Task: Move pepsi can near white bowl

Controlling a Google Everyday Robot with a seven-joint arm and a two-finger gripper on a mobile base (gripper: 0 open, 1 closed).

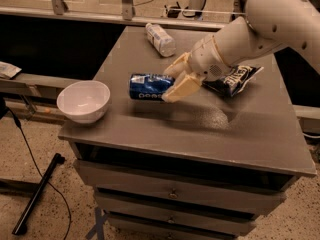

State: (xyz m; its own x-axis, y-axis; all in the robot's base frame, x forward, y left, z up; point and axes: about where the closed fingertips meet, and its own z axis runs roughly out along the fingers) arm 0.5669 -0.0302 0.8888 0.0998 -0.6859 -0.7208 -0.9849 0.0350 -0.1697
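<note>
The pepsi can (148,87), dark blue with white lettering, is held on its side just above the middle of the grey cabinet top (225,129). My gripper (175,79) is shut on the can's right end, one tan finger (181,88) in front of it and one behind. The white bowl (83,101) stands at the front left corner of the top, a short gap left of the can.
A clear plastic bottle (160,39) lies at the back of the top. A blue chip bag (235,78) lies right of my arm, partly under it. The cabinet has drawers below. A black pole and cable lie on the floor at left.
</note>
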